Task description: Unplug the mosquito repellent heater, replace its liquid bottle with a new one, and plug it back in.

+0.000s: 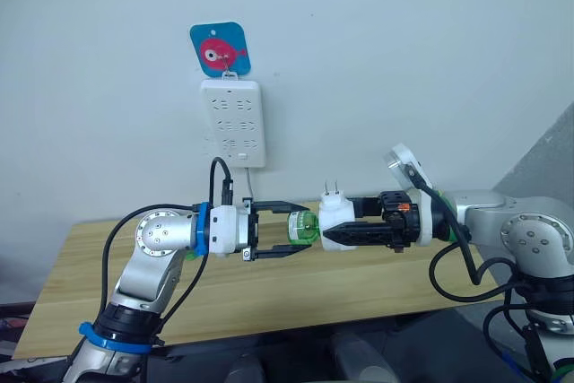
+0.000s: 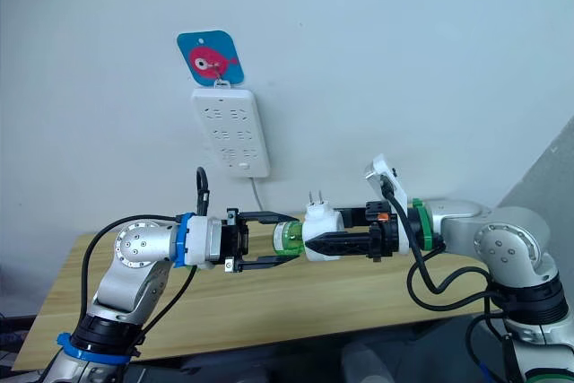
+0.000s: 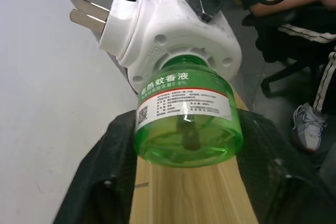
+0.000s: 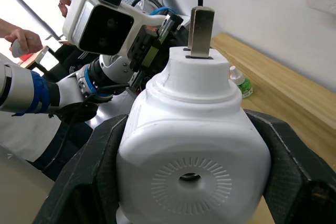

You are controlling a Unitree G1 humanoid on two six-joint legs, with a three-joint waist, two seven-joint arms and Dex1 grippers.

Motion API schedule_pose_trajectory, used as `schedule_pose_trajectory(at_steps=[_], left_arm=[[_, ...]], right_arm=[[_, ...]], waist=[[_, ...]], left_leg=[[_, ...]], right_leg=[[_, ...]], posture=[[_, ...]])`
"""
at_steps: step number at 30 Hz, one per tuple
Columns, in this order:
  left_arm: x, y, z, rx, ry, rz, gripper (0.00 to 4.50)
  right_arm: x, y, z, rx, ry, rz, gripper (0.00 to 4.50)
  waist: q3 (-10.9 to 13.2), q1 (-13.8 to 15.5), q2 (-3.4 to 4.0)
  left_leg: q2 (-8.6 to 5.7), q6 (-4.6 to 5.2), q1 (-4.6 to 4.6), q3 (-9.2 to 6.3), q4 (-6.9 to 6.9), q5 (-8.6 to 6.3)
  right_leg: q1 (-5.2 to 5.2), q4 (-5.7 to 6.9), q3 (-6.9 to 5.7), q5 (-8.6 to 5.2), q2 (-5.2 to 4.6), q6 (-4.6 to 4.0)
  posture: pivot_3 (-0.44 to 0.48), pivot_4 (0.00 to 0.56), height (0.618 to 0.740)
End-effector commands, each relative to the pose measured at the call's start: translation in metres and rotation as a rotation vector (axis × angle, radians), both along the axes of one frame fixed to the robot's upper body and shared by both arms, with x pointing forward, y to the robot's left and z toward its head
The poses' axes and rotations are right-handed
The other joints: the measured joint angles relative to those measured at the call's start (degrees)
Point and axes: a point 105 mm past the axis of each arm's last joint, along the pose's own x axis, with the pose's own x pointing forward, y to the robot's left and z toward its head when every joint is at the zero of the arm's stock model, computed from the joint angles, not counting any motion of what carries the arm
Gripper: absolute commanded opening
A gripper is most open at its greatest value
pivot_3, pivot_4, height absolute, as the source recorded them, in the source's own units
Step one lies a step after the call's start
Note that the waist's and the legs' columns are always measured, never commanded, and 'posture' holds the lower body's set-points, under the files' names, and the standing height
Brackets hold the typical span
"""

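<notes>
A: The right gripper [image 1: 345,233] is clamped on the mosquito repellent heater [image 1: 336,220], held in the air above the wooden table [image 1: 108,275], prongs [image 1: 332,191] up. The unit is unplugged, well clear of the power strip [image 1: 233,123] on the wall.

B: And the left gripper [image 1: 300,227]?

A: Its fingers are spread around the green liquid bottle [image 1: 304,228], which is seated in the heater's base. In the left wrist view the black fingers [image 3: 110,182] flank the bottle [image 3: 184,124] with no visible gap on either side (not yet gripping, by this judgement).

B: Risks from here?

A: Three. If the left fingers close off-centre on the round, smooth bottle, it may slip or twist askew instead of unscrewing. If the right grip on the rounded heater shell is shallow, the twisting load could rotate the heater in its fingers. Once freed, a loosely held bottle could drop to the table or past its front edge.

B: Room to move?

A: Open air lies between the two arms and the wall, with bare tabletop below. A small white-capped bottle [image 4: 240,82] lies on the table near the wall (possibly the replacement). The strip hangs above and to the left, its lower sockets reachable without crossing anything.
</notes>
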Motion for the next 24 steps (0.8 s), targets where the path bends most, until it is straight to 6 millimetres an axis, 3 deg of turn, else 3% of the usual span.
schedule_pose_trajectory(at_steps=[1,4,9,16,24], left_arm=[[-0.003,-0.005,0.017,-0.034,-0.051,-0.031,2.24],[-0.003,-0.002,0.018,-0.013,0.019,-0.033,2.24],[0.003,0.015,0.019,0.075,0.462,-0.012,2.24],[0.008,0.024,0.031,0.043,0.791,0.004,2.24],[-0.002,0.031,0.024,0.093,0.867,0.0,2.24]], right_arm=[[-0.004,0.003,0.012,0.031,-0.038,0.031,3.03],[-0.005,0.002,0.011,0.02,-0.052,0.036,3.03],[-0.009,0.003,0.012,-0.018,-0.153,0.075,3.03],[-0.019,0.006,0.014,-0.057,-0.294,0.161,3.03],[-0.018,-0.002,0.004,-0.106,-0.327,0.15,3.03]], waist=[[0.0,-0.01,0.0],[0.0,-0.04,0.0],[0.04,-0.12,-0.02],[0.32,-0.08,-0.03],[0.87,-0.07,-0.16]], left_leg=[[0.0,0.0,0.0,0.0,0.0,0.0],[0.0,0.0,0.0,0.01,0.0,0.0],[0.0,0.0,0.0,-0.04,0.0,0.0],[0.01,0.0,0.0,-0.05,-0.02,0.0],[0.02,0.0,-0.01,-0.07,-0.06,0.0]], right_leg=[[0.0,0.0,0.0,0.0,0.0,0.0],[0.0,0.0,0.0,0.0,0.0,0.0],[-0.01,0.02,-0.04,0.0,0.01,0.01],[-0.03,0.0,-0.08,-0.01,0.01,0.01],[-0.05,0.0,-0.08,-0.01,0.01,0.0]], posture=[[-0.16,0.075,0.733],[-0.16,0.075,0.733],[-0.16,0.075,0.733],[-0.162,0.082,0.733],[-0.165,0.085,0.733]])
